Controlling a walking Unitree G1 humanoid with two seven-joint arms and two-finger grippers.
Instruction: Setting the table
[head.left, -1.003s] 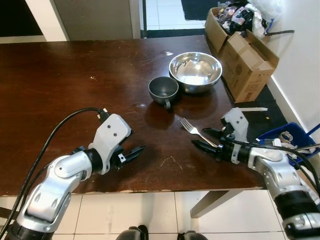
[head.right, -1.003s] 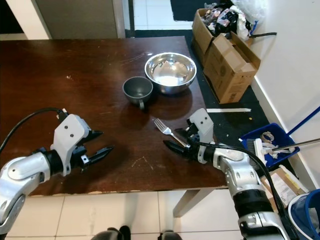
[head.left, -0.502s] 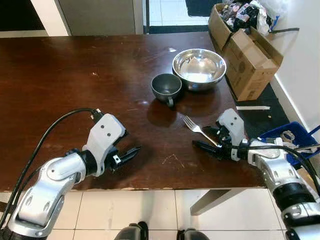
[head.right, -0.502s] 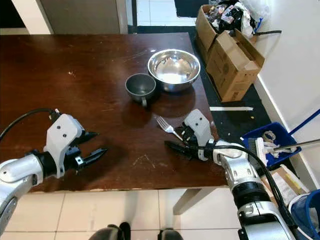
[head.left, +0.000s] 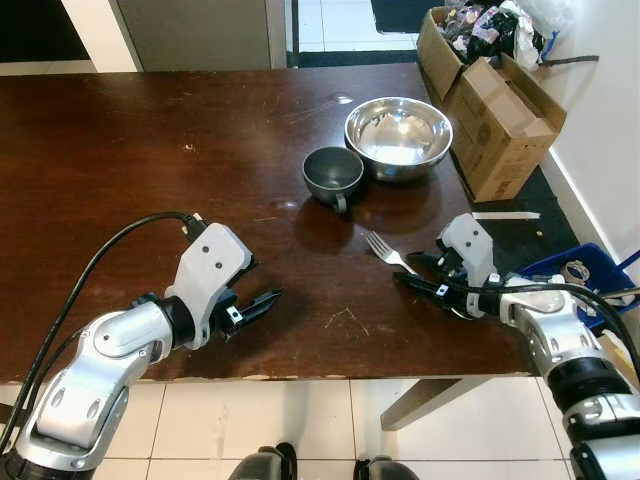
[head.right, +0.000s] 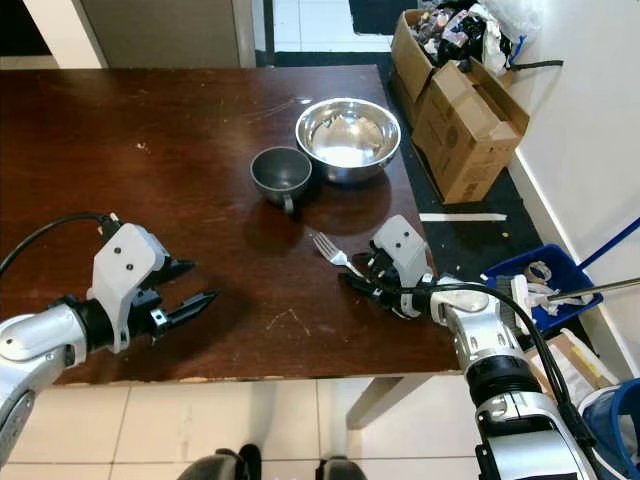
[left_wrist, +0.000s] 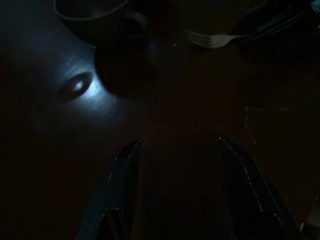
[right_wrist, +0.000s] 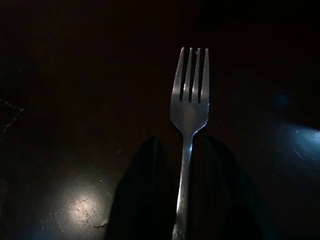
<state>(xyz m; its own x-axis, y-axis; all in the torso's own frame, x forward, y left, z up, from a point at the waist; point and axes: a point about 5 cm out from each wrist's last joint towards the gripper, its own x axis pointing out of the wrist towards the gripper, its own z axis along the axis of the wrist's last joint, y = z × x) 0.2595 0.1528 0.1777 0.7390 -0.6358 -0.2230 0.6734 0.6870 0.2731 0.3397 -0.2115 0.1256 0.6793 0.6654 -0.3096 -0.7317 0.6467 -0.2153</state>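
Observation:
A silver fork lies on the dark wooden table, near its right edge, tines pointing toward a dark grey cup. My right gripper rests low over the handle end. In the right wrist view the fork runs between the two black fingers, which stand partly open on either side of the handle. My left gripper hovers open over bare wood at the front left, with nothing between its fingers. A steel bowl stands behind the cup.
Open cardboard boxes stand on the floor beyond the table's right edge. A blue bin sits by the white wall. The table's front edge runs just under both arms, with tiled floor below.
My right gripper has slid forward along the fork's handle and its fingers have drawn partly together around it. The left arm has barely shifted.

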